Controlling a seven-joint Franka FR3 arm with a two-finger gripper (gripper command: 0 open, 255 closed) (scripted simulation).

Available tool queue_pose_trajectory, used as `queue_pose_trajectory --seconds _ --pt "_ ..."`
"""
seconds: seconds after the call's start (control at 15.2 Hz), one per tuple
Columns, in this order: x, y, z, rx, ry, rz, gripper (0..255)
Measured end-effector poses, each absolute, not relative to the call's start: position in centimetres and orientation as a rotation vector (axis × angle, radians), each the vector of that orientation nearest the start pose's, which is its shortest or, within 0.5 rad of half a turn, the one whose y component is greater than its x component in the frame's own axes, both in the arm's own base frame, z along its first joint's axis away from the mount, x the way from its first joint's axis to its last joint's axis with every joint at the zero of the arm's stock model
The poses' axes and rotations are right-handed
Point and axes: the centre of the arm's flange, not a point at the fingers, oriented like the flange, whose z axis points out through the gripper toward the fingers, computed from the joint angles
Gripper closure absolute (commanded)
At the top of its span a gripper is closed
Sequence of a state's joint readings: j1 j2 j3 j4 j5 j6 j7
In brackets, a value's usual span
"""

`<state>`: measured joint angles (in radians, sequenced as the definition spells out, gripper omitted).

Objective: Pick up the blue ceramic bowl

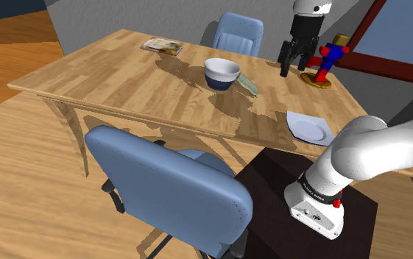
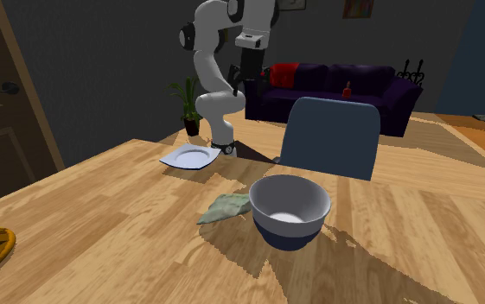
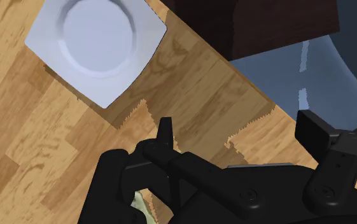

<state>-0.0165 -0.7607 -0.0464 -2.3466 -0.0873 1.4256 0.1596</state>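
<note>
The fingers [image 3: 165, 132] hang wide apart and empty, high over the tabletop [image 1: 109, 73] end near the plate [image 1: 309, 126]; the bowl [image 1: 221, 73] stands upright mid-tabletop, well apart from them.

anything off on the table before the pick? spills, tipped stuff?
Nothing spilled or broken. The bowl stands upright and empty. Only oddities: a crumpled greenish cloth lies right beside it, and the square white plate sits skewed near the table edge.

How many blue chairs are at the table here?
2. One chair on the table's near side, beside the stand; the other chair on the far side, behind the bowl. More may be hidden.
</note>
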Motion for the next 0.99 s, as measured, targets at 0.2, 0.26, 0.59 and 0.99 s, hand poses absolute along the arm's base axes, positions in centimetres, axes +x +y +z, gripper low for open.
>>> queue_pose_trajectory --seconds 0.2,0.26,0.59,0.99 --pt "31.2 -3.6 57.1 -3.184 0.334 0.251 0" --pt "32.1 -3.5 56.5 -3.188 0.330 0.251 0" --pt "37.9 -4.7 54.3 -3.214 0.305 0.245 0" --pt "45.1 -5.0 51.2 -3.244 0.274 0.237 0"
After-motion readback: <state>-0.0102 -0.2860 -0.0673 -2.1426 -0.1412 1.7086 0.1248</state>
